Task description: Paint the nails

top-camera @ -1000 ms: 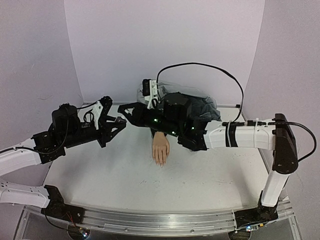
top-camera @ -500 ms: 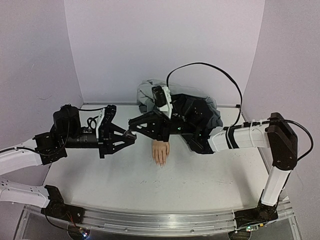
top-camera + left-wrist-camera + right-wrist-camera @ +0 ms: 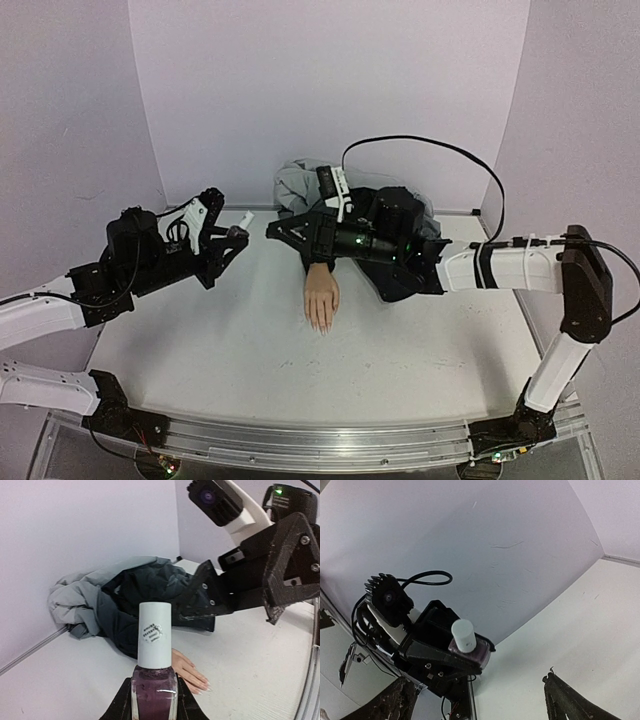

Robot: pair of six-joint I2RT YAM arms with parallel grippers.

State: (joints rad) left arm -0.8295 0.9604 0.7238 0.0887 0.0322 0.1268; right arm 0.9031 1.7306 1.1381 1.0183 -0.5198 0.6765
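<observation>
Nails [image 3: 320,323] sit at the fingertips of the mannequin hand [image 3: 321,295], which lies palm down at mid-table with its fingers pointing toward the arm bases; in the left wrist view they [image 3: 202,686] look pale, though they are too small to tell any polish. Well to their left, the left gripper [image 3: 236,240] hangs above the table [image 3: 220,350] with its jaws pinched on the glass body of a dark purple polish bottle [image 3: 154,690], upright in the grip, its white cap [image 3: 154,635] on and clear above the fingers. The nails lie apart from this grip, lower and to the right of it in the overhead view. Farther right, the right gripper [image 3: 274,232] faces the bottle with its jaws spread wide and nothing between them; its own camera shows the capped bottle [image 3: 469,647] ahead of the gap, not inside it. Those jaws hover beyond the mannequin hand's wrist end, so the nails lie on the near side of them, untouched. Behind the right arm, a heap of grey and dark cloth [image 3: 298,182] rests against the back wall.
</observation>
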